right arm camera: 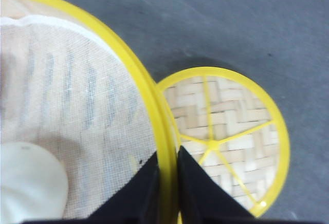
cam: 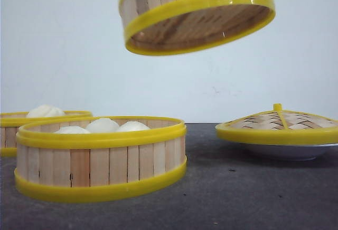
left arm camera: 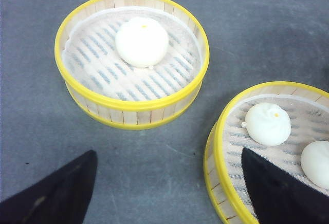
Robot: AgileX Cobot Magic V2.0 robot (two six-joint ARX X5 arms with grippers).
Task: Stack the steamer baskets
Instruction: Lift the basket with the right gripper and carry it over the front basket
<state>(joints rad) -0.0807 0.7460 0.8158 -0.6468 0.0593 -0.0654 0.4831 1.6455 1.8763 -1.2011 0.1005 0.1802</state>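
Observation:
One steamer basket [cam: 198, 13] hangs tilted high in the air above the table. My right gripper [right arm camera: 167, 167] is shut on its yellow rim, one finger inside and one outside; a white bun [right arm camera: 25, 183] lies on its cloth liner [right arm camera: 77, 95]. A second steamer basket [cam: 100, 159] with three buns stands at the front left. Behind it, at the far left, is a third [cam: 31, 124] holding one bun. My left gripper [left arm camera: 167, 183] hovers open above the table between these two [left arm camera: 131, 59] [left arm camera: 267, 147], one finger over the nearer basket's inside, and it holds nothing.
A domed woven lid [cam: 280, 124] with a yellow rim rests on a shallow white plate [cam: 288, 151] at the right. In the right wrist view that lid [right arm camera: 231, 131] lies below, beside the lifted basket. The tabletop [cam: 222, 188] is dark grey.

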